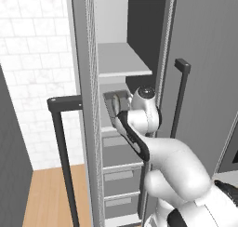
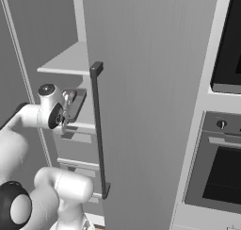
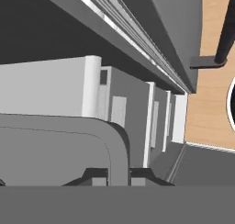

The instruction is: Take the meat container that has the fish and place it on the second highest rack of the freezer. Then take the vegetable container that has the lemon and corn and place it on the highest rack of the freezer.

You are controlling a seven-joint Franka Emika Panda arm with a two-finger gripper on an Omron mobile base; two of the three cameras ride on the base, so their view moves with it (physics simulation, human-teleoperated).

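One grey container (image 1: 113,99) is held by its rim in the closed fingers (image 3: 112,176), inside the open freezer (image 1: 86,82) at the lower white shelf (image 2: 80,126), under the highest rack (image 1: 122,61). It is best kept level, slid fully onto the shelf, and only then released.

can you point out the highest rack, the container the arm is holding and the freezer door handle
highest rack (image 1: 122,59): left base view, flat top of the upper white shelf.
container (image 1: 113,100): left base view, grey rim at the hand.
freezer door handle (image 2: 98,130): right base view, middle of the dark vertical bar.
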